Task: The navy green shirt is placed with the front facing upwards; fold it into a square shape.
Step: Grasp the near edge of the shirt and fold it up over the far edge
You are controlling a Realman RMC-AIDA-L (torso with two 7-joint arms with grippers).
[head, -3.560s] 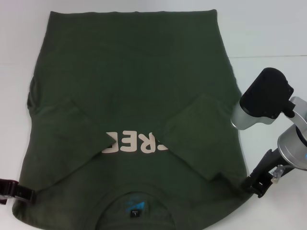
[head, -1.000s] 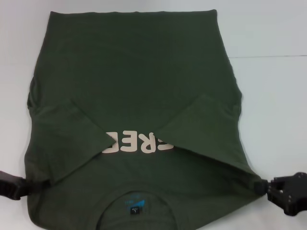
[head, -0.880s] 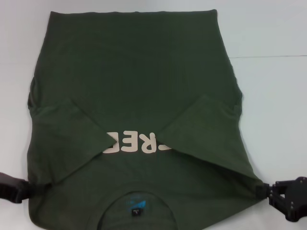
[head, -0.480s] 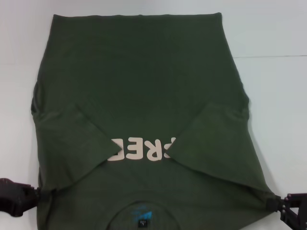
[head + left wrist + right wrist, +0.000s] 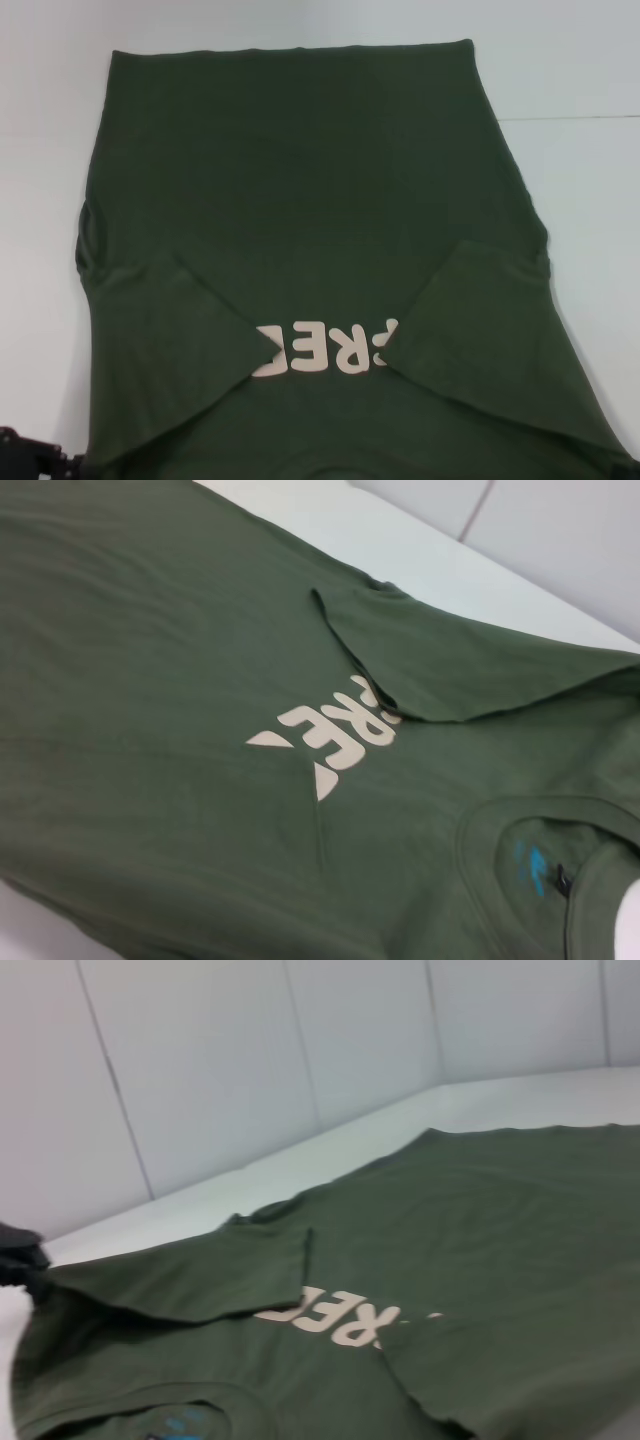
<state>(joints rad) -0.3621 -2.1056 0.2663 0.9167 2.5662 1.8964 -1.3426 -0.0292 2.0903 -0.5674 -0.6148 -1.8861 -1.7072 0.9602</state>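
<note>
Green cotton T-shirt (image 5: 300, 200) with pale letters (image 5: 325, 347) lies flat on the white tabletop (image 5: 570, 80), both sleeves folded in. At its near left corner, the dark left tool (image 5: 30, 462) touches the cloth; I cannot tell its grip.

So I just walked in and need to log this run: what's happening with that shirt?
A two-armed robot is folding the navy green shirt, which lies front up on a white table. Both sleeves are already folded inward, covering the ends of the pale lettering. The left gripper sits at the shirt's near left corner by the shoulder; its fingers can't be made out. The right gripper just shows at the near right corner. The shirt isn't square yet.
</note>
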